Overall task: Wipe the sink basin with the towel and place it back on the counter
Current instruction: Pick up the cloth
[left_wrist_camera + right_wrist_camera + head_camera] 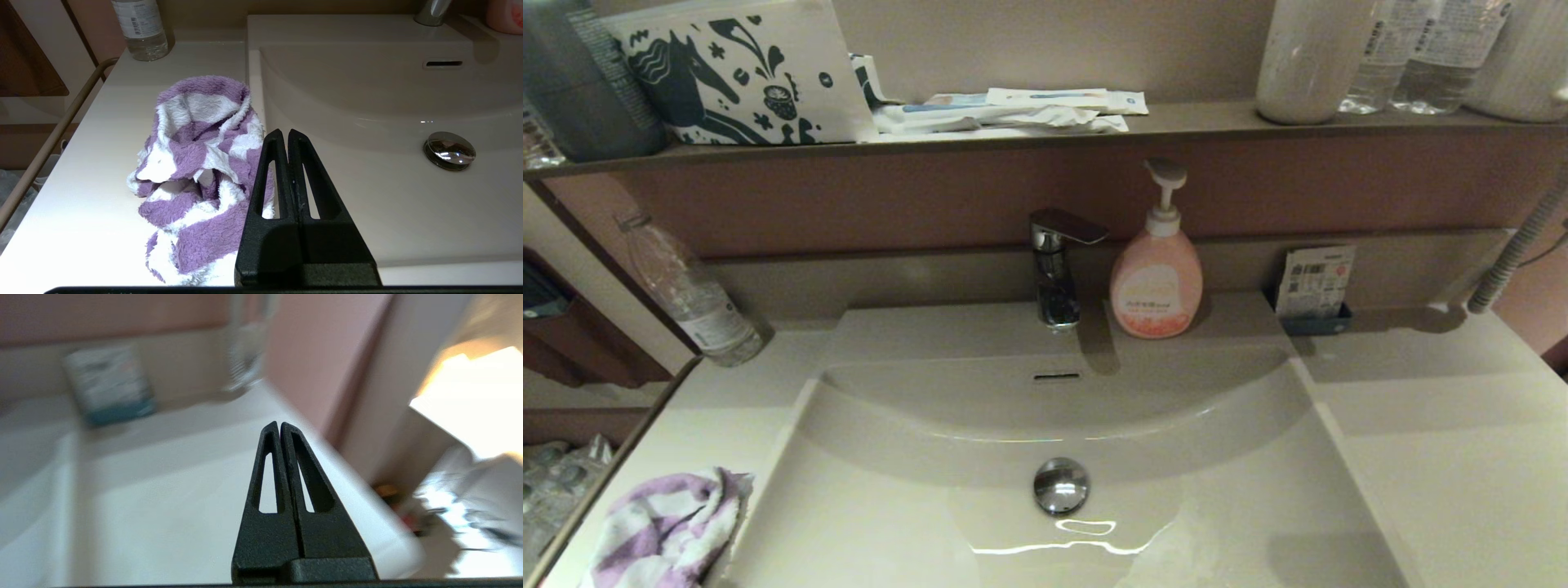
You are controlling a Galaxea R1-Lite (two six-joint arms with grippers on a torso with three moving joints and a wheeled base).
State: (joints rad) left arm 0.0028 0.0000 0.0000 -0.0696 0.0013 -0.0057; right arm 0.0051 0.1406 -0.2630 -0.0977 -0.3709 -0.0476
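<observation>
A crumpled purple-and-white striped towel (666,527) lies on the off-white counter (1462,457), just left of the sink basin (915,457), whose chrome drain plug (1061,485) sits centred.

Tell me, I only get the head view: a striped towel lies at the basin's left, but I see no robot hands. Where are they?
Observer: The left gripper hangs low right beside the towel, its two black fingers pressed together, holding nothing.
Operator: Is the towel in the basin or outside it?
Observer: Outside. The left wrist view shows it bunched on the counter, close along the sink basin rim.
Operator: And the other hand?
Observer: The right gripper is over the counter's right side, also shut and empty, with the small card holder ahead of it by the wall.
</observation>
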